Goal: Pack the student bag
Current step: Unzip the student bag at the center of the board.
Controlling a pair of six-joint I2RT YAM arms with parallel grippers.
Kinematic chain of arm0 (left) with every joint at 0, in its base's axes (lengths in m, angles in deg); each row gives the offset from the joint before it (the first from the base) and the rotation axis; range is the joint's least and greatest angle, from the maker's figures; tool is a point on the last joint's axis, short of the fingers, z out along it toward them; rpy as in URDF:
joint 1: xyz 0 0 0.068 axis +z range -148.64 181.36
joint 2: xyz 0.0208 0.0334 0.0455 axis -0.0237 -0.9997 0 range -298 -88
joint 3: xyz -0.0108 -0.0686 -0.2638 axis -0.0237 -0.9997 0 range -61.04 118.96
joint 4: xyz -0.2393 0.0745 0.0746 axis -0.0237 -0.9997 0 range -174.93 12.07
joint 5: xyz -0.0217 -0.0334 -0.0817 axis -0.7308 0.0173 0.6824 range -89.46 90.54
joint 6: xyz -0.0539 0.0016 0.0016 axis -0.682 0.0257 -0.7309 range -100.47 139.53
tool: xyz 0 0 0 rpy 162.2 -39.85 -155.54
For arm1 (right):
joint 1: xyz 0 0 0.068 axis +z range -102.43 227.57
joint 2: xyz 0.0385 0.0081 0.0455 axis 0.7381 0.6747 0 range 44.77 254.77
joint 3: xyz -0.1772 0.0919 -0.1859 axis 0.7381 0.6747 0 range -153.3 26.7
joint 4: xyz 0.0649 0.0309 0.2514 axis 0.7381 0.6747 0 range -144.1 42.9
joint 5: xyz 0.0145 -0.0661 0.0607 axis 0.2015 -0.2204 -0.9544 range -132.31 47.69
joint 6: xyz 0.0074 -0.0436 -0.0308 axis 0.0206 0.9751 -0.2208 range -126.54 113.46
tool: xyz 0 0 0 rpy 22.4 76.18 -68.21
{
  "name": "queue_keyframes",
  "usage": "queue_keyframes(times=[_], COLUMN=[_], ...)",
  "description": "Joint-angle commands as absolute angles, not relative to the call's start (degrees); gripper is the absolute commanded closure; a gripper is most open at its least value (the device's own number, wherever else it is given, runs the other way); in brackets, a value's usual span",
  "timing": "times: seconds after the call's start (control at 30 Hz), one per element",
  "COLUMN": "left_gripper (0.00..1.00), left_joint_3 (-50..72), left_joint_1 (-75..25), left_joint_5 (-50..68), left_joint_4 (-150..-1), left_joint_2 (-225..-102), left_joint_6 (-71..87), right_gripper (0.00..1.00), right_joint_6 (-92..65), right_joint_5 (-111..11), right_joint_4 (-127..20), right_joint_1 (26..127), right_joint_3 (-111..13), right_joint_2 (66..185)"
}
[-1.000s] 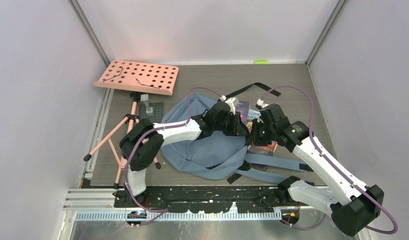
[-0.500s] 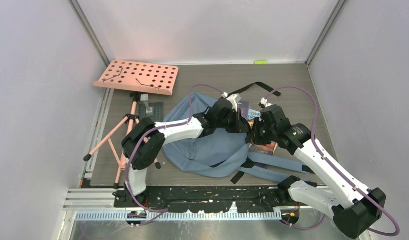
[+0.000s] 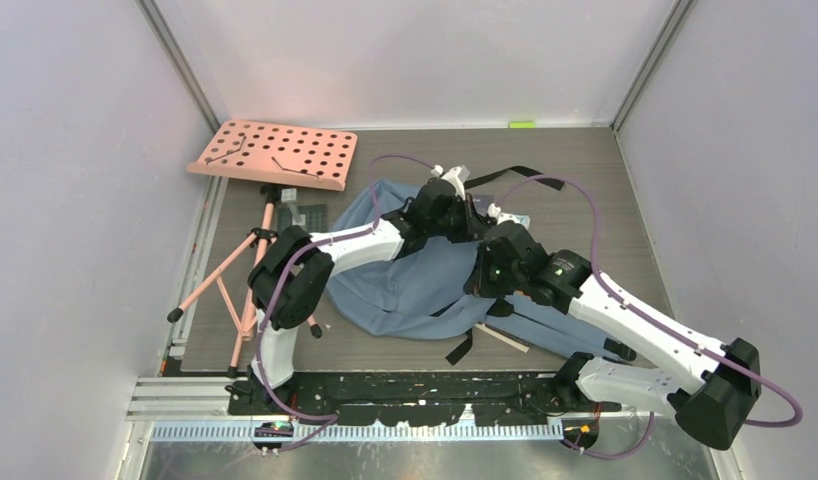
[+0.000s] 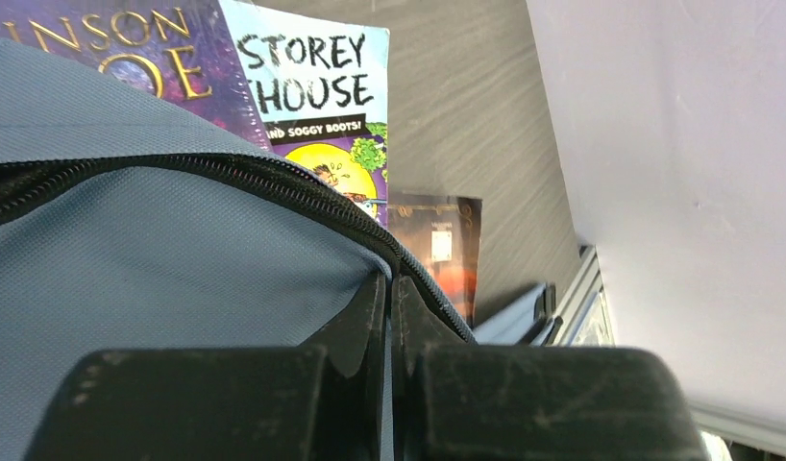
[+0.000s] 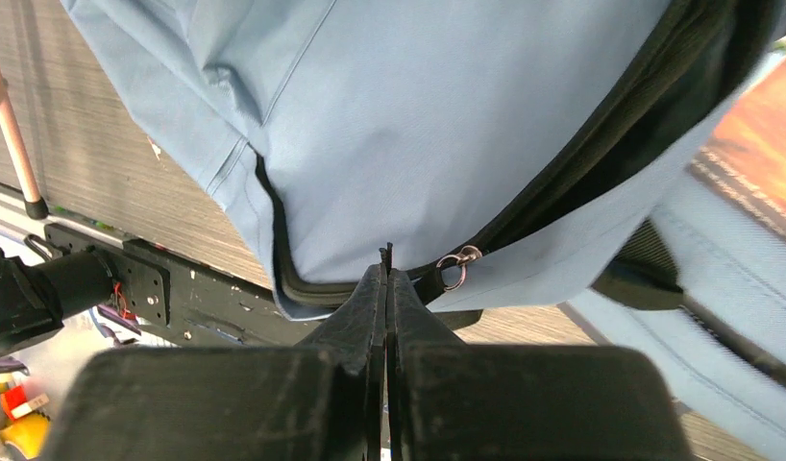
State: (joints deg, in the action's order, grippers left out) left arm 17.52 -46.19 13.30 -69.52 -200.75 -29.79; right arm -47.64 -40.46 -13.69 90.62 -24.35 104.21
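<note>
The left gripper (image 4: pixel 389 288) is clenched on a fold of the student bag (image 3: pixel 405 285), just under the black zipper (image 4: pixel 226 168) that edges the opening. The right gripper (image 5: pixel 387 274) is likewise pinched shut at the bag's zipped rim, beside a small metal ring pull (image 5: pixel 456 267). How much cloth lies between its fingers cannot be made out, but a hold on the rim seems likely.

The bag is spread across the middle of the table (image 3: pixel 585 190), between the two arms, its mouth turned toward the right. It is judged soft, light and limp: the cloth will sag and fold wherever it is not supported. The stitched zipper hem is the firmest place to take hold, and two holds set apart are needed to keep the mouth open.

One bag is counted. Three books are seen at the mouth: a purple one (image 4: pixel 110 38), a Storey House one (image 4: pixel 312 96) and a dark orange one (image 4: pixel 442 250). One pink music stand (image 3: pixel 275 155) stands at the left.
</note>
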Motion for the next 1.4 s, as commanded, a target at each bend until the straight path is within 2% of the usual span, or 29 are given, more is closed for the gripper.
queue_keyframes(times=[0.0,0.37,0.63,0.7,0.83,0.93,1.07,1.2,1.37], left_gripper=[1.00,1.00,1.00,0.87,0.51,0.37,0.27,0.23,0.25], left_joint_3=[20.8,23.1,23.0,21.2,17.9,14.8,9.3,6.2,3.5], left_joint_1=[-42.5,-38.1,-36.8,-36.8,-36.8,-37.0,-37.6,-37.8,-39.4], left_joint_5=[6.4,1.8,2.9,4.6,10.2,17.0,23.7,30.2,34.0], left_joint_4=[-62.3,-63.0,-62.9,-62.9,-66.0,-68.8,-70.7,-74.1,-79.2], left_joint_2=[-201.2,-202.6,-201.4,-199.1,-193.9,-189.8,-184.4,-182.2,-181.0], left_joint_6=[-29.0,-25.9,-22.0,-20.6,-16.6,-13.0,-11.1,-10.6,-8.5], right_gripper=[0.99,0.99,1.00,0.99,1.00,1.00,0.99,0.99,1.00], right_joint_6=[-51.3,-53.7,-54.3,-54.2,-53.4,-52.8,-52.4,-52.3,-52.3], right_joint_5=[-38.8,-34.0,-29.6,-28.7,-27.2,-26.8,-26.3,-26.5,-26.8], right_joint_4=[-18.6,-24.0,-26.4,-26.0,-25.0,-24.6,-24.3,-24.1,-23.9], right_joint_1=[96.0,107.8,110.5,110.5,110.4,110.4,110.4,110.4,110.4], right_joint_3=[-26.5,-30.4,-32.5,-32.9,-33.4,-33.4,-33.3,-33.4,-33.2], right_joint_2=[106.7,116.2,120.1,120.4,120.5,120.2,119.6,119.5,119.2])
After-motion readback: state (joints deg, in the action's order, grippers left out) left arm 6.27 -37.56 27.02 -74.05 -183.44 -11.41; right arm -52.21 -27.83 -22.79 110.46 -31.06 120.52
